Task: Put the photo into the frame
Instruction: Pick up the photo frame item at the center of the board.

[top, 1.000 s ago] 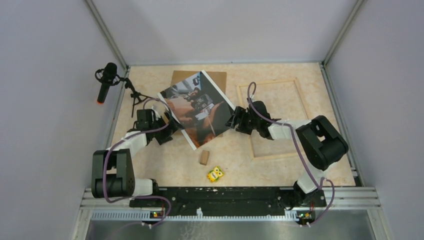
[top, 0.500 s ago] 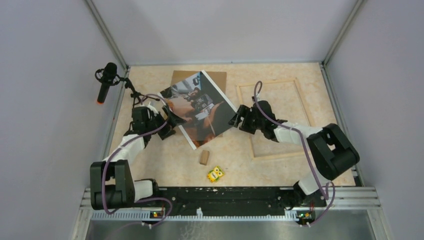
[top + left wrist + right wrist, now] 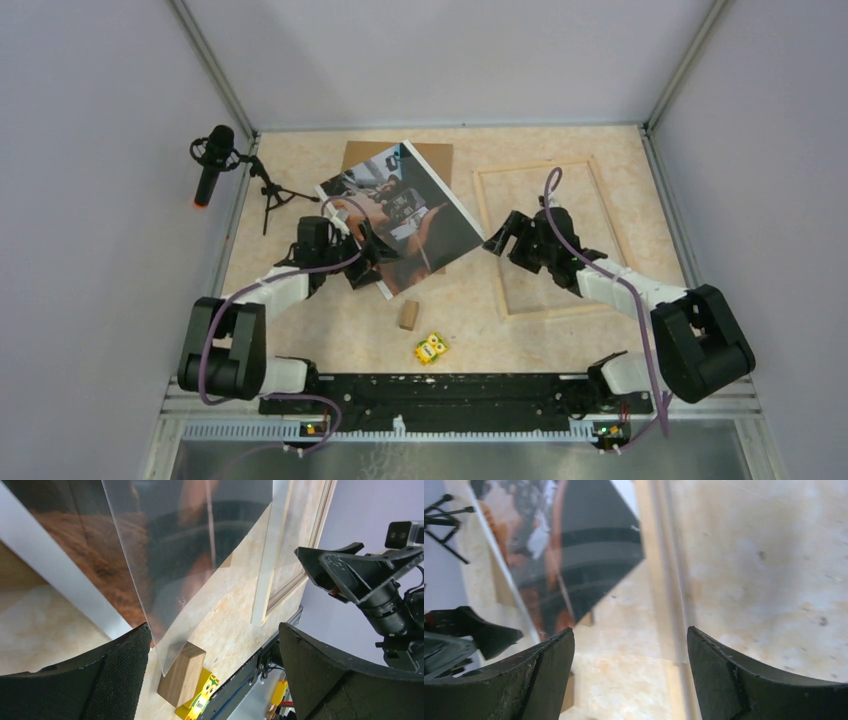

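Observation:
The photo (image 3: 400, 215) lies tilted on the table, its far corner on the brown backing board (image 3: 432, 155). The frame (image 3: 489, 225) of pale wood strips lies to its right. My left gripper (image 3: 372, 262) is open at the photo's near-left edge. In the left wrist view (image 3: 215, 675) a glossy clear sheet corner (image 3: 165, 645) and the photo's white border (image 3: 65, 585) sit by the left finger. My right gripper (image 3: 503, 240) is open over the frame's left strip (image 3: 664, 580), with nothing between its jaws (image 3: 630, 675). The photo (image 3: 574, 545) lies to its left.
A wooden block (image 3: 408, 315) and a yellow owl toy (image 3: 431, 348) lie near the photo's near corner; both show in the left wrist view, the block (image 3: 182, 672) and the toy (image 3: 197, 700). A microphone on a tripod (image 3: 213, 160) stands at the far left.
My left gripper has moved right, along the photo's near-left edge. My right gripper has moved right, off the photo's right corner and onto the frame's left strip. The photo has hardly moved.

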Robot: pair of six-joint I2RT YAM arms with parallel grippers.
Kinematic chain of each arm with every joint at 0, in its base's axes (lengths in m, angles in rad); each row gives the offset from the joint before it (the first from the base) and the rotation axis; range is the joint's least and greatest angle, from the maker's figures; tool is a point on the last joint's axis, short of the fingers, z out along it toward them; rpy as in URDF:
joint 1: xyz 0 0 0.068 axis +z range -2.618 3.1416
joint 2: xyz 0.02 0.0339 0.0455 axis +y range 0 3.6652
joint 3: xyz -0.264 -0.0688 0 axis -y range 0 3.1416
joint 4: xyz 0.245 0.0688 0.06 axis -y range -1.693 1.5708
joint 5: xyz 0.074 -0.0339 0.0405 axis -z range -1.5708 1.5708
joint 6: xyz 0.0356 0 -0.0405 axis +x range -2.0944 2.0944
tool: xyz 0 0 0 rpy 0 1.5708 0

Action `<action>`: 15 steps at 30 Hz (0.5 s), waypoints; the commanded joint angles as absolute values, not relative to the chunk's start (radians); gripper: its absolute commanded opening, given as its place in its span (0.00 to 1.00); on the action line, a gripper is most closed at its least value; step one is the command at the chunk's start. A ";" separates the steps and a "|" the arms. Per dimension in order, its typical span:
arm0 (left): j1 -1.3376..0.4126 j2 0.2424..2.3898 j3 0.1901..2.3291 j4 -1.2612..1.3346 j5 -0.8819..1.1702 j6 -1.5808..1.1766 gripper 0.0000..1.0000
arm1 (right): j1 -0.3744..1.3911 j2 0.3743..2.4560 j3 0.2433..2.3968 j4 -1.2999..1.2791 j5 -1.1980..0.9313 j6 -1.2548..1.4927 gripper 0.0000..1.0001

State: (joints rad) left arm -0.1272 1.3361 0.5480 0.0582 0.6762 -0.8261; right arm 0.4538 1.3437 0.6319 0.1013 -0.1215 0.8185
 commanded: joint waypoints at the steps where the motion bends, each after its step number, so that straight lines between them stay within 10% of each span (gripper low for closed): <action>1: -0.193 1.377 0.567 0.168 0.714 -0.873 0.98 | 0.420 1.308 0.602 0.018 -0.107 0.772 0.82; 15: -0.213 1.424 0.590 0.111 0.623 -0.788 0.98 | 0.168 1.269 0.445 0.131 -0.405 0.711 0.85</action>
State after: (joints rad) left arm -0.2131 1.4204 0.5541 0.1024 0.6556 -0.8333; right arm 0.2317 1.2858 0.4774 0.0322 -0.2520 0.7380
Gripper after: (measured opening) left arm 0.983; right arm 0.853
